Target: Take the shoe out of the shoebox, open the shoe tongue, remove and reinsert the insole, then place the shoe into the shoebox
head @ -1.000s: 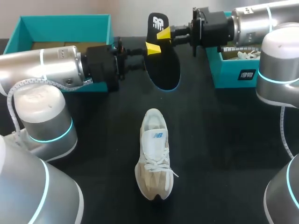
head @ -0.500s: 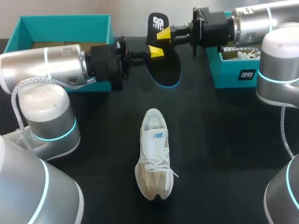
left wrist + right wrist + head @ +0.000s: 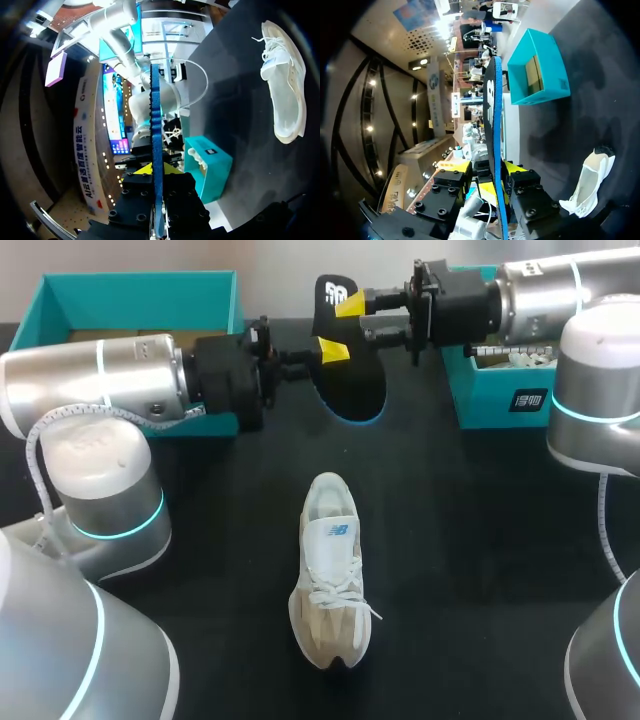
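head view: the insole (image 3: 355, 385) is held upright, pinched by the left gripper (image 3: 325, 350); the right gripper (image 3: 358, 320) is spread around it; the shoe (image 3: 330, 580) is laid on the table (image 3: 480, 540). left wrist: insole (image 3: 156, 125) clamped edge-on. right wrist: insole (image 3: 492, 100) flanked by parted fingers (image 3: 512, 169).

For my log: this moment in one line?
insole: aloft | left pincer: shut on it | right pincer: grip unclear | shoe: on table

The insole (image 3: 352, 375) is showing a matt black face with a smooth blue rim, the shoe (image 3: 328, 575) at six o'clock of it is showing cream mesh cloth, a smooth white tongue (image 3: 330, 540) and woven laces (image 3: 336, 592), and the surface (image 3: 480, 560) is lying matt black under glossy silver arms (image 3: 90, 380).
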You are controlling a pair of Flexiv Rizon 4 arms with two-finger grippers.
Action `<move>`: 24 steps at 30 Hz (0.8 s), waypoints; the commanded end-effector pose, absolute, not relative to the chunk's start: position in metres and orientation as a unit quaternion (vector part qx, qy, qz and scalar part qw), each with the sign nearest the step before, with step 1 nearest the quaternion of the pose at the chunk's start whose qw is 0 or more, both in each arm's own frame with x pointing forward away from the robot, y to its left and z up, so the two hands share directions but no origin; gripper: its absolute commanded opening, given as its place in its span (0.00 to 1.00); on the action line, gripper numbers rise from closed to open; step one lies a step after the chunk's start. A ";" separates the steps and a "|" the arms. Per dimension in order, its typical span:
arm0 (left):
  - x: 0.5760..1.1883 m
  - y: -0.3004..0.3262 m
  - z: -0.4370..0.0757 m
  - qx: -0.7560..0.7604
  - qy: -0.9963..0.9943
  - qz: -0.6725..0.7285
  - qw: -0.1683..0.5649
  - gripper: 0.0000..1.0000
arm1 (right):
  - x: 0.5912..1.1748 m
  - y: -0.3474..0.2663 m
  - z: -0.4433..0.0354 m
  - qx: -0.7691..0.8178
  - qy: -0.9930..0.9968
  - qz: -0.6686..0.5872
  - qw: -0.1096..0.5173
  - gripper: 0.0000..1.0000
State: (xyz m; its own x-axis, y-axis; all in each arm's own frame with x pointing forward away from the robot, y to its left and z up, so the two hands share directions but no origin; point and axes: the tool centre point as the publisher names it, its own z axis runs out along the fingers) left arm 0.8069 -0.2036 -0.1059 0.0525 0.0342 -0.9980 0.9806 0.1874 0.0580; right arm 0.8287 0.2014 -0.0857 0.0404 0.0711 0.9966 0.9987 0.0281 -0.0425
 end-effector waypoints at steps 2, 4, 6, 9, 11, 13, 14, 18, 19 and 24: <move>0.802 -0.185 -0.106 0.457 0.565 -0.442 0.526 0.00 | 0.814 0.191 -0.090 -0.522 -0.510 -0.469 0.498 1.00; 0.800 -0.179 -0.108 0.450 0.580 -0.450 0.508 0.00 | 0.807 0.187 -0.091 -0.522 -0.510 -0.469 0.497 1.00; 0.798 -0.171 -0.109 0.436 0.599 -0.464 0.485 0.00 | 0.801 0.182 -0.093 -0.523 -0.510 -0.470 0.496 1.00; 0.797 -0.159 -0.114 0.405 0.629 -0.498 0.438 0.00 | 0.793 0.177 -0.095 -0.524 -0.510 -0.470 0.495 1.00; 0.797 -0.150 -0.119 0.379 0.647 -0.520 0.409 0.00 | 0.789 0.173 -0.096 -0.528 -0.509 -0.471 0.491 1.00; 0.795 -0.142 -0.122 0.349 0.660 -0.544 0.383 0.00 | 0.786 0.169 -0.096 -0.532 -0.509 -0.472 0.485 1.00; 0.794 -0.139 -0.123 0.335 0.664 -0.556 0.371 0.00 | 0.784 0.168 -0.097 -0.534 -0.510 -0.472 0.482 1.00; 0.788 -0.130 -0.129 0.273 0.669 -0.615 0.317 0.00 | 0.779 0.164 -0.097 -0.536 -0.512 -0.471 0.479 1.00; 0.785 -0.130 -0.130 0.265 0.666 -0.625 0.308 0.00 | 0.777 0.163 -0.097 -0.536 -0.510 -0.472 0.479 1.00; 0.782 -0.130 -0.126 0.290 0.654 -0.622 0.317 0.00 | 0.777 0.163 -0.097 -0.536 -0.510 -0.472 0.479 1.00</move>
State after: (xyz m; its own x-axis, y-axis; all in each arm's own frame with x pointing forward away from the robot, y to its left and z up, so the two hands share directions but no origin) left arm 0.7798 -0.1383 -0.1246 -0.6239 -0.0203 -0.7812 0.7784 0.0724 -0.6235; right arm 0.7799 0.1634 -0.0974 0.0336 0.0916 0.9952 0.9994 -0.0151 -0.0323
